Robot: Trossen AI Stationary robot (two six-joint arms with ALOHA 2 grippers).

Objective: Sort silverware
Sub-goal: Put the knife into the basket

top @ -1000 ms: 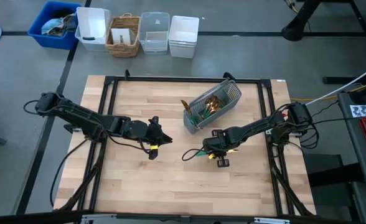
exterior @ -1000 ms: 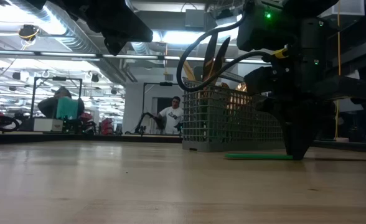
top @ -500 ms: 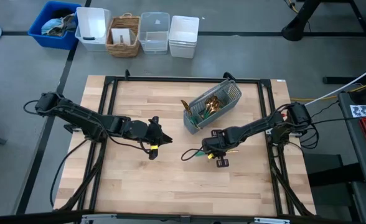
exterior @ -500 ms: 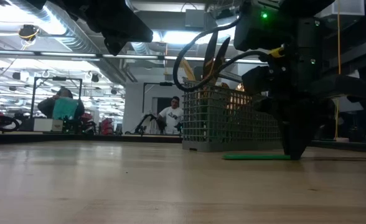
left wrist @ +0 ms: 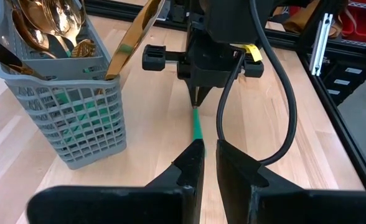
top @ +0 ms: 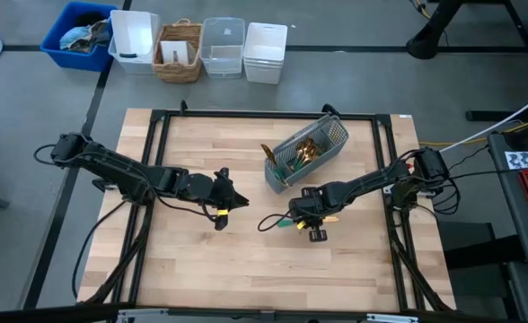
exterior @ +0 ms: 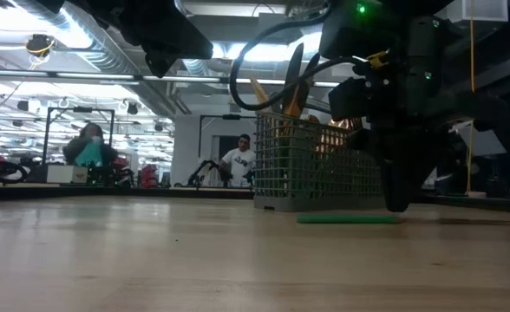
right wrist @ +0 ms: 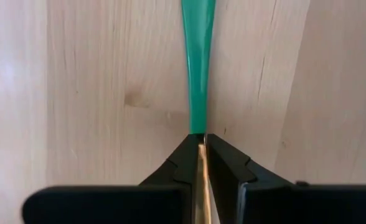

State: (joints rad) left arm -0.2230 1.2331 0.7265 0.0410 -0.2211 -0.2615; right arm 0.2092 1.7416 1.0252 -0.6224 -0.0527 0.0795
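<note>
The right gripper's [right wrist: 200, 144] jaws are closed on one piece of silverware [right wrist: 198, 68], pinched where its gold neck meets the teal handle; which kind of utensil it is cannot be told. The left gripper's [left wrist: 209, 151] jaws are seen nearly shut, with only a narrow gap between the fingers and nothing held. On the tabletop [top: 201, 260], the held piece is laid flat, its green handle [exterior: 346, 219] resting on the wood and pointed toward the left edge. It is placed right of the middle, just in front of a grey caddy [top: 306, 152]. The caddy is set nearer the far edge and the right side, turned at an angle. Inside it, more gold pieces [left wrist: 52, 22] are stood upright with heads above the rim, and one [left wrist: 133, 40] is leaned out over the mesh wall. The right gripper is lowered to the wood from above, with a black cable [exterior: 264, 56] looped beside it. The left gripper is held high above the wood, left of the middle, well apart from the caddy and pointed at the held piece. Bins [top: 201, 45] are lined up on the floor beyond the far edge.
</note>
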